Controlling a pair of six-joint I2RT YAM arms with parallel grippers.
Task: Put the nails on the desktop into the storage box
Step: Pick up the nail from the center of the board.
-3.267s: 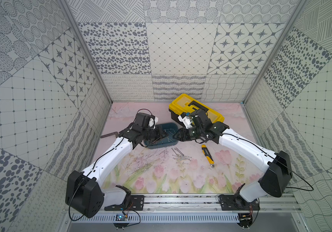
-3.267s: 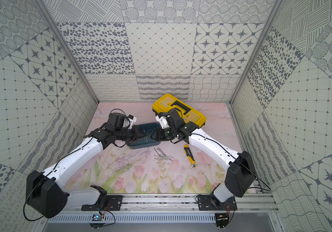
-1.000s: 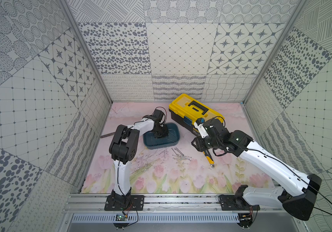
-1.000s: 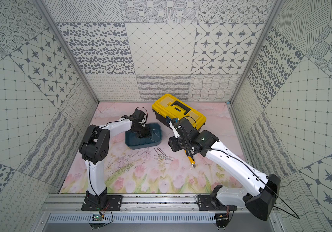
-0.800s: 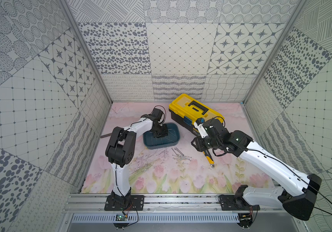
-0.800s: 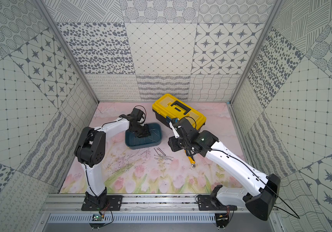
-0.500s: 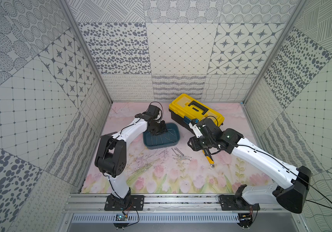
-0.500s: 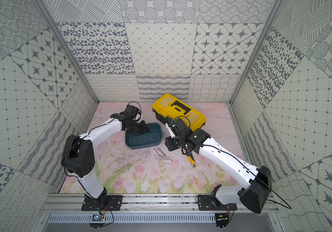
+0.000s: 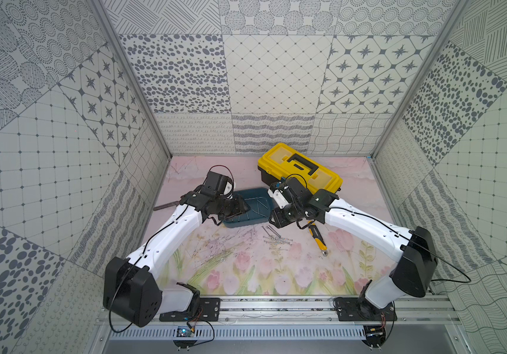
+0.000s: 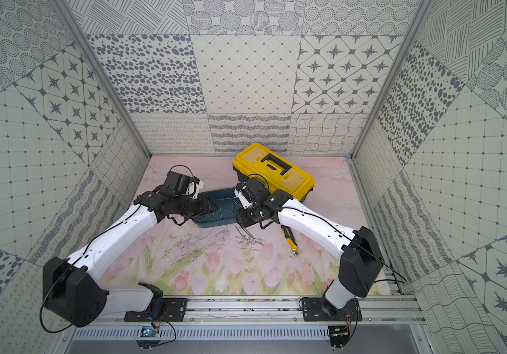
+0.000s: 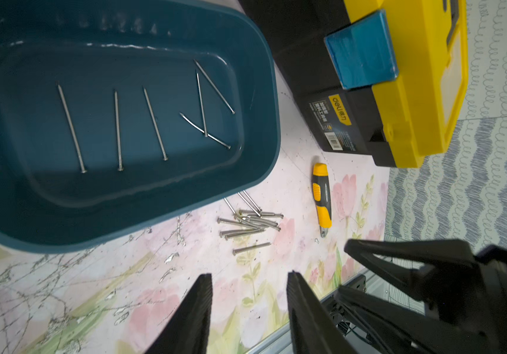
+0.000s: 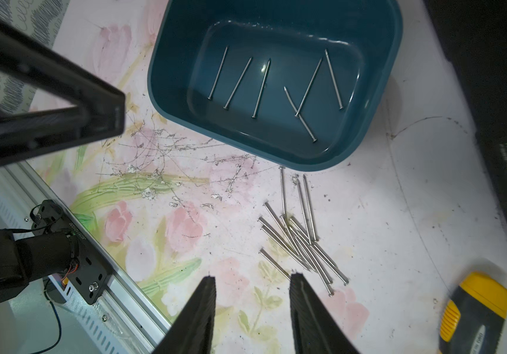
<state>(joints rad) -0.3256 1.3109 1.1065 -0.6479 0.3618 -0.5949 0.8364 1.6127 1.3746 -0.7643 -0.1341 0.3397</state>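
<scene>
The teal storage box (image 9: 253, 196) sits mid-desktop, with several nails (image 11: 154, 122) lying on its floor, also seen in the right wrist view (image 12: 264, 89). A loose pile of nails (image 9: 276, 240) lies on the tulip-print desktop (image 9: 246, 269) just in front of the box's right corner, seen in both top views (image 10: 250, 240). My left gripper (image 11: 248, 275) hovers over the box's left end (image 9: 240, 207), open and empty. My right gripper (image 12: 253, 275) hangs by the box's right edge (image 9: 278, 220), open and empty, with the nail pile (image 12: 301, 242) just beyond its fingertips.
A yellow-lidded black toolbox (image 9: 299, 167) stands behind the box at the right. A yellow-and-black utility knife (image 9: 318, 239) lies right of the nail pile. A dark metal bar (image 9: 166, 206) rests by the left wall. Patterned walls enclose three sides.
The left jaws have opened wider over the box, and the left arm has stretched out low from front left. The right gripper has shifted left from above the knife to the box's right edge.
</scene>
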